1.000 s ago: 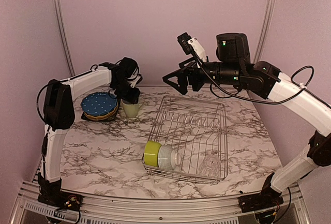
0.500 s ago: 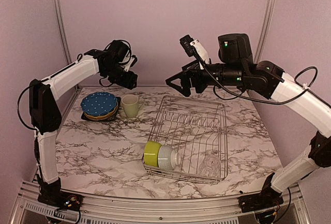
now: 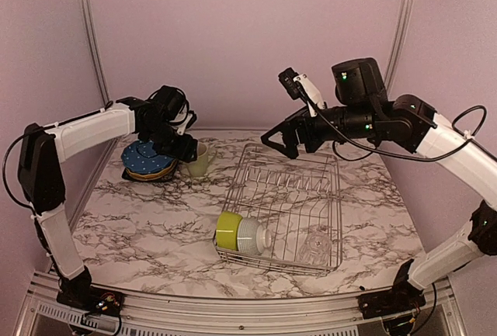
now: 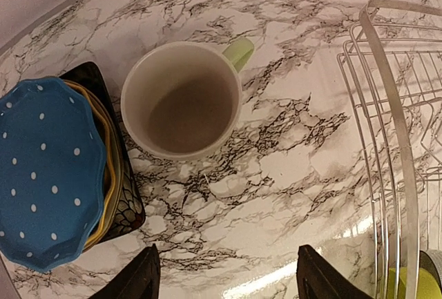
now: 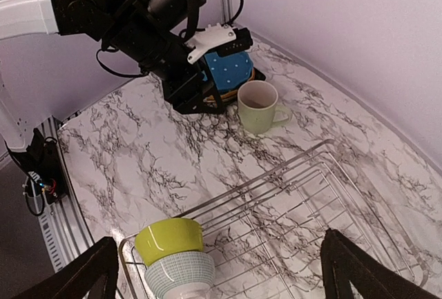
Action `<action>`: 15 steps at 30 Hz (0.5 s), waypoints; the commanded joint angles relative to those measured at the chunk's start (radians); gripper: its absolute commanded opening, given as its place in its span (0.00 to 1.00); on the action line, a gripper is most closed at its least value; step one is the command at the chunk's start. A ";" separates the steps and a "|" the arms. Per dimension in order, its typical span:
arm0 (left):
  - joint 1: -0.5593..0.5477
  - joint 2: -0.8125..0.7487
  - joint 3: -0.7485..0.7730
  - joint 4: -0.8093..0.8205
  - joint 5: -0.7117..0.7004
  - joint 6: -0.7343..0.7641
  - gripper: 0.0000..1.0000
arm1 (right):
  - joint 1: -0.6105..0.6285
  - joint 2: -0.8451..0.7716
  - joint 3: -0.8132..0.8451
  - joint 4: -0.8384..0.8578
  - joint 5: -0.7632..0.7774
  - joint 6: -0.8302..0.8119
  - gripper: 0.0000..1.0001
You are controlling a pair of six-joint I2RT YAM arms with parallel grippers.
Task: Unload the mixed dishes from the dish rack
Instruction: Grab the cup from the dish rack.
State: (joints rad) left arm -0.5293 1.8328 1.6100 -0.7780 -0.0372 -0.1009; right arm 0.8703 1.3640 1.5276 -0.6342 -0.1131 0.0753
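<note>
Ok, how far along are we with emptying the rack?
Done: the plate stack, blue dotted on top, sits on the table, and the pale green mug stands upright beside it. In hand: nothing; the left gripper is open by the mug, the right gripper open near the dish rack. Left: the lime-green bowl, white ribbed bowl and small clear glass lie in the rack.

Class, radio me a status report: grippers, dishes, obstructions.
Left gripper open, right gripper open, both empty. Mug, plate stack out on table. Lime bowl, ribbed bowl, glass in rack. Nothing blocking.
</note>
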 commanded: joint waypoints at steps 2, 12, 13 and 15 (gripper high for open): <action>0.000 -0.122 -0.088 0.139 0.016 -0.041 0.70 | -0.006 -0.028 -0.006 -0.230 -0.021 0.062 0.98; 0.000 -0.246 -0.228 0.272 0.010 -0.065 0.71 | 0.058 -0.116 -0.132 -0.438 -0.015 0.273 0.96; 0.000 -0.258 -0.240 0.286 0.010 -0.068 0.71 | 0.083 -0.112 -0.149 -0.459 0.004 0.301 0.96; 0.000 -0.269 -0.252 0.303 0.012 -0.074 0.71 | 0.118 -0.098 -0.181 -0.502 0.032 0.339 0.96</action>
State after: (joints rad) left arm -0.5301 1.6054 1.3891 -0.5556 -0.0303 -0.1539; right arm 0.9199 1.2507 1.3975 -1.0016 -0.1333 0.2932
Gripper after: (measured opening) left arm 0.707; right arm 0.963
